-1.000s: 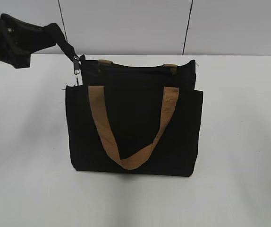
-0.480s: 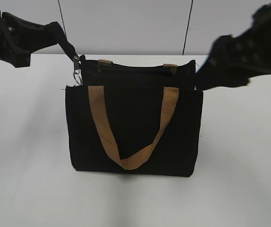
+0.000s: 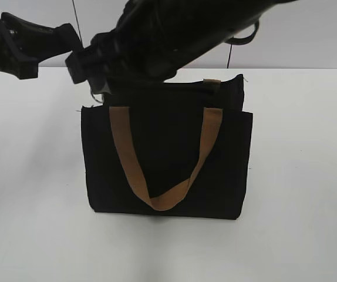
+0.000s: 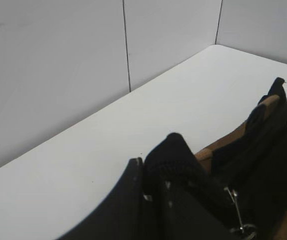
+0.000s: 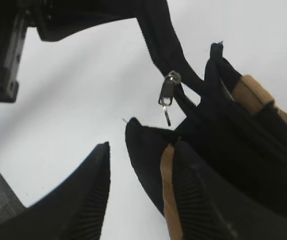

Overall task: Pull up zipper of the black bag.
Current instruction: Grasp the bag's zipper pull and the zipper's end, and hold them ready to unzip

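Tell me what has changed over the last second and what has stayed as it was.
The right arm came in from the right of the exterior view and swept across above the black bag to its upper left corner. The right gripper now sits open just short of the zipper pull, not yet holding it. The left gripper still grips the zipper tail end at that corner. The bag itself has not shifted.

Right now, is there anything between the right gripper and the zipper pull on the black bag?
In the right wrist view, the open right gripper sits just below the zipper pull; between them is only the black bag's front corner and bare white table.
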### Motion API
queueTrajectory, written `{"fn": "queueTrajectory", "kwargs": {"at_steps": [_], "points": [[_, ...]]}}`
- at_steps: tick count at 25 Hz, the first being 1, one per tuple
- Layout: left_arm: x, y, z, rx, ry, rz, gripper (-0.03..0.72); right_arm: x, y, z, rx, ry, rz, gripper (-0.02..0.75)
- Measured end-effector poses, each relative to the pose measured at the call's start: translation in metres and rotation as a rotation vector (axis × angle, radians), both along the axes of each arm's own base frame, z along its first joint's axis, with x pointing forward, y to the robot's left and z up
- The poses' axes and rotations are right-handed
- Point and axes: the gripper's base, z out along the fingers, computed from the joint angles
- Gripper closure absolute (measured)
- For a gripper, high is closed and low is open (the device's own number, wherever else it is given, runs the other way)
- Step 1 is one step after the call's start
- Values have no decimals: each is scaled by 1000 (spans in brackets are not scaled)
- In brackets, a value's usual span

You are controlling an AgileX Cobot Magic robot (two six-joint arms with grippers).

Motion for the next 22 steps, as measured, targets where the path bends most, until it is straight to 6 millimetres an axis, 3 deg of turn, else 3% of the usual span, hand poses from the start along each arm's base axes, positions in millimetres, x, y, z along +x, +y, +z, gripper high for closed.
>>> {"fn": "queueTrajectory", "kwargs": {"at_steps": [6, 12, 17, 22], "points": [[0, 0, 0, -7, 0, -2, 666, 15, 15, -23, 6, -9, -10, 443], [-1, -2, 2, -29, -3, -23, 666, 29, 14, -42, -14, 15, -40, 449], [-2, -3, 2, -33, -4, -31, 666, 34, 14, -44, 12, 14, -61, 451], [-2, -3, 2, -35, -5, -33, 666, 36, 17, -47, 49, 22, -78, 503]]}}
